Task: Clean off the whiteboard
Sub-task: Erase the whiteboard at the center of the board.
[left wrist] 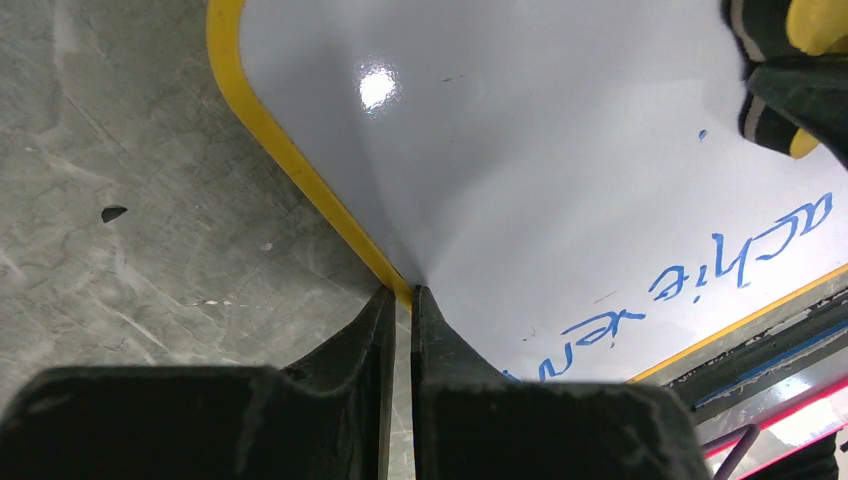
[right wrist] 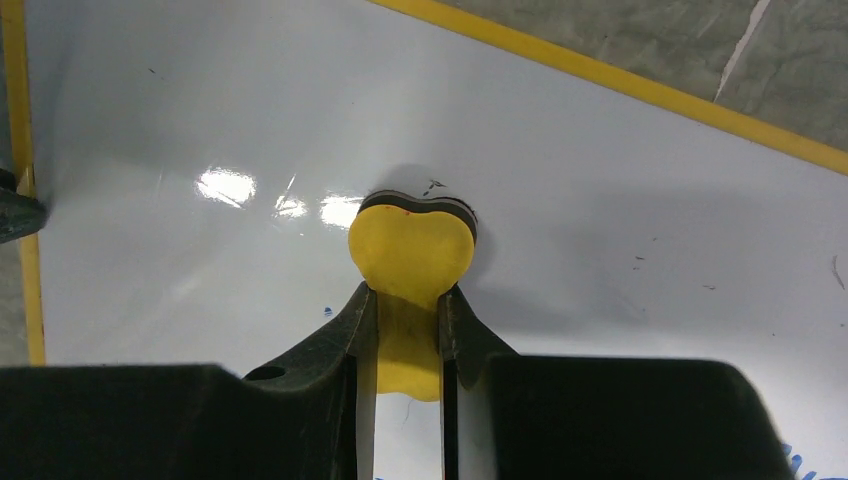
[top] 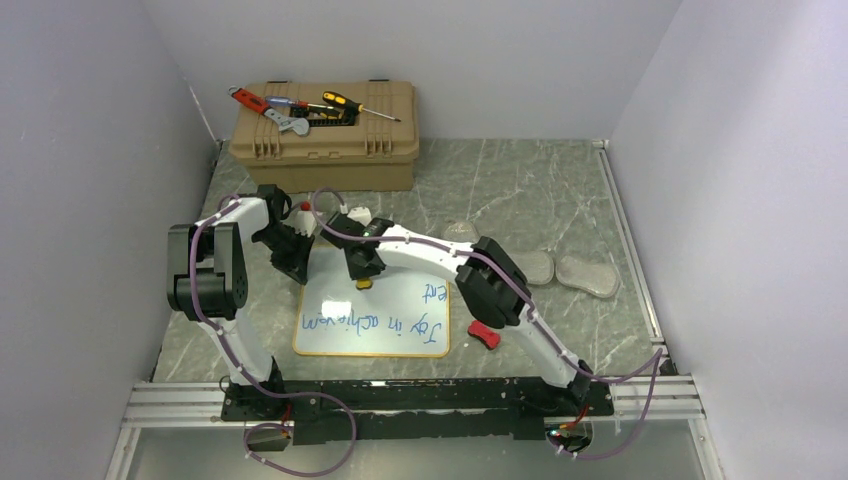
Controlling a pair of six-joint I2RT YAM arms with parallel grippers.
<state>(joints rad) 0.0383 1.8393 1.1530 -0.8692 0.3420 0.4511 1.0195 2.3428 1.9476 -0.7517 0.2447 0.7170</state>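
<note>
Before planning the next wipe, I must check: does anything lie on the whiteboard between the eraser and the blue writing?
Nothing visible does. The right gripper holds the yellow eraser on the whiteboard, and only bare white surface separates it from the blue writing. The left gripper clamps the board's edge, aside.

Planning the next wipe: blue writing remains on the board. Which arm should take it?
Right. The right hand grips the yellow eraser, pressed on the whiteboard near the blue writing. The left hand is clamped on the board's edge.
</note>
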